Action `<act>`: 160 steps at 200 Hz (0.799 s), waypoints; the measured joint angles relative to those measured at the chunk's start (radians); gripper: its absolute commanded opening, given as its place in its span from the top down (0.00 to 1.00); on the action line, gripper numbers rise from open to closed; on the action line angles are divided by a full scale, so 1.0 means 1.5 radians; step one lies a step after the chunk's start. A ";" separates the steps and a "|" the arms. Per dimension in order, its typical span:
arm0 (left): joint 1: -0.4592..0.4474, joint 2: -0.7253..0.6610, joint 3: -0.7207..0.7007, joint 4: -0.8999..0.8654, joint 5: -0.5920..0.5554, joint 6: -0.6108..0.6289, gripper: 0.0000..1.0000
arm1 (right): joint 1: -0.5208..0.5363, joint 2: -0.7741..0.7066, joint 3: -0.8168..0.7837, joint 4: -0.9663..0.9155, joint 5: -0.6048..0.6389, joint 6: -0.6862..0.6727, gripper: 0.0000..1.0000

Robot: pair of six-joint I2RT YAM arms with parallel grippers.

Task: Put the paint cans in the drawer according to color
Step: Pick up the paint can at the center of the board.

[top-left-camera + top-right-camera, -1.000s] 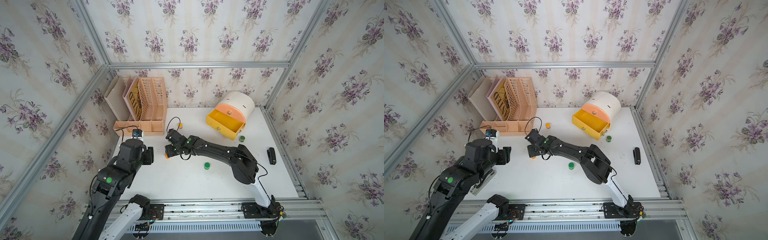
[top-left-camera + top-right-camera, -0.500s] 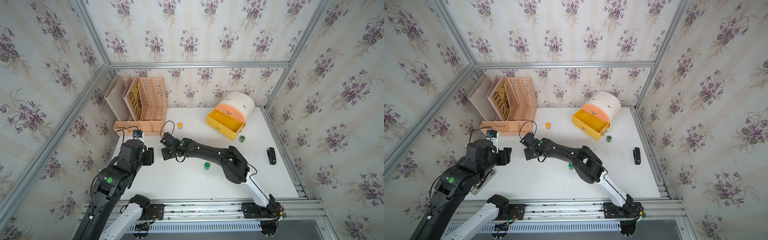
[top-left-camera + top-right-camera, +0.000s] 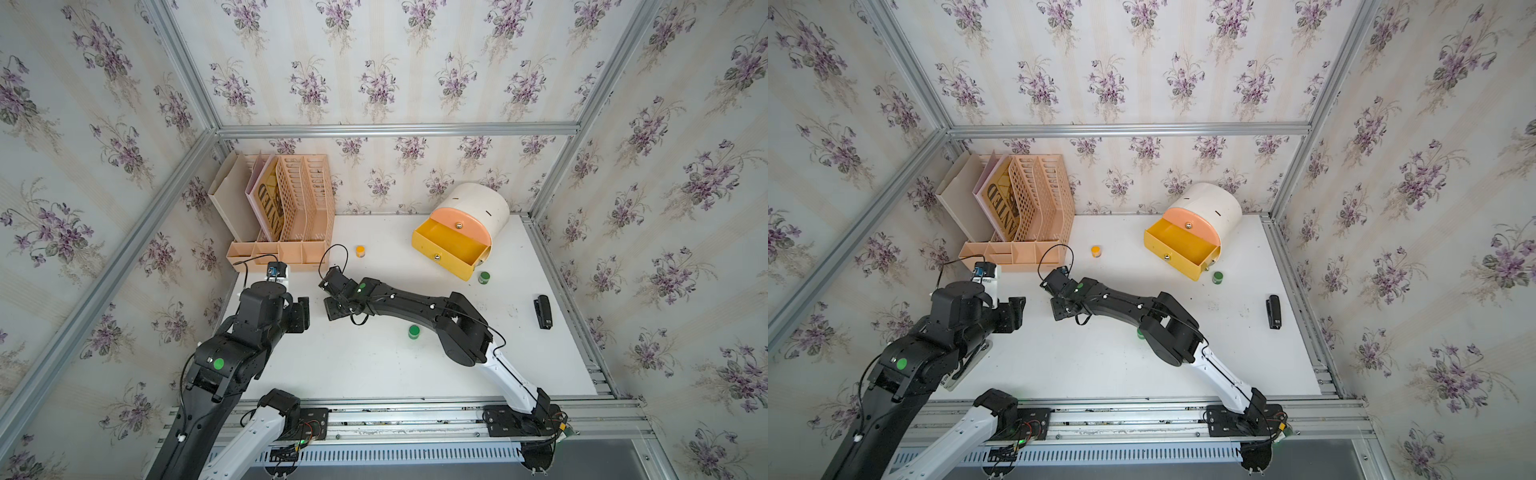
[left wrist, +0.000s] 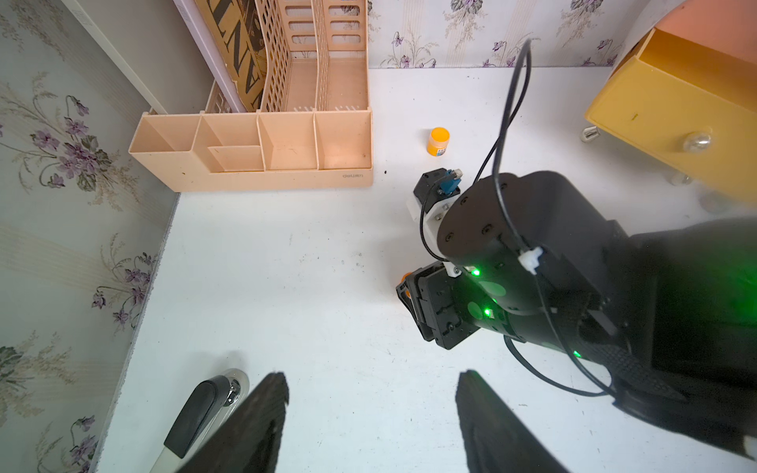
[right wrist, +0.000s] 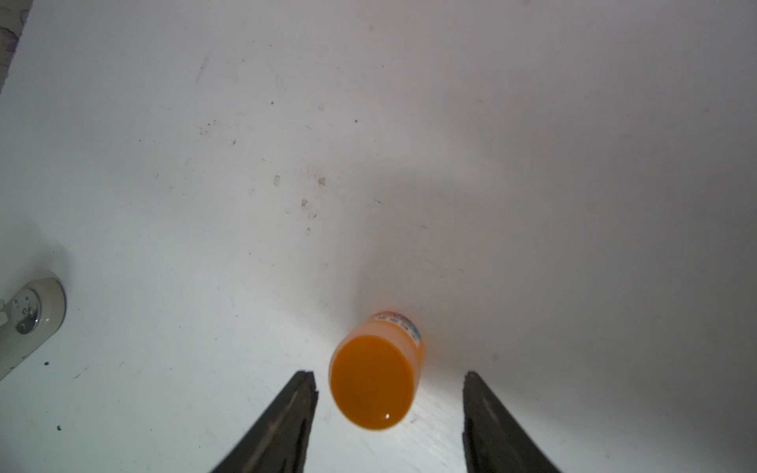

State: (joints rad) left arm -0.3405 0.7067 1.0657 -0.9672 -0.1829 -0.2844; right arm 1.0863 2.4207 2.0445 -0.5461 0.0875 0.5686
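One orange paint can (image 5: 375, 381) sits on table (image 5: 409, 123) between right fingers (image 5: 286, 430), gaps both sides, not gripped. Left fingers (image 4: 262, 417) wide, empty. Yellow drawer (image 3: 449, 245) open; second orange can (image 3: 360, 250) near file rack (image 3: 291, 199).

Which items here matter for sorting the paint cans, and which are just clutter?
Job: drum cabinet with its yellow drawer pulled out; orange can between the open fingers of the right hand; second orange can, standing alone; green can at the drawer; green can mid-table.
Clutter: file rack; stapler.
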 measured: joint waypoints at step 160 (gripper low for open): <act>0.001 0.001 -0.009 0.001 0.003 0.003 0.30 | 0.001 0.034 0.041 -0.020 0.011 -0.013 0.61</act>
State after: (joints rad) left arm -0.3389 0.7078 1.0527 -0.9665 -0.1780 -0.2802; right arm 1.0870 2.4722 2.1056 -0.5762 0.1040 0.5491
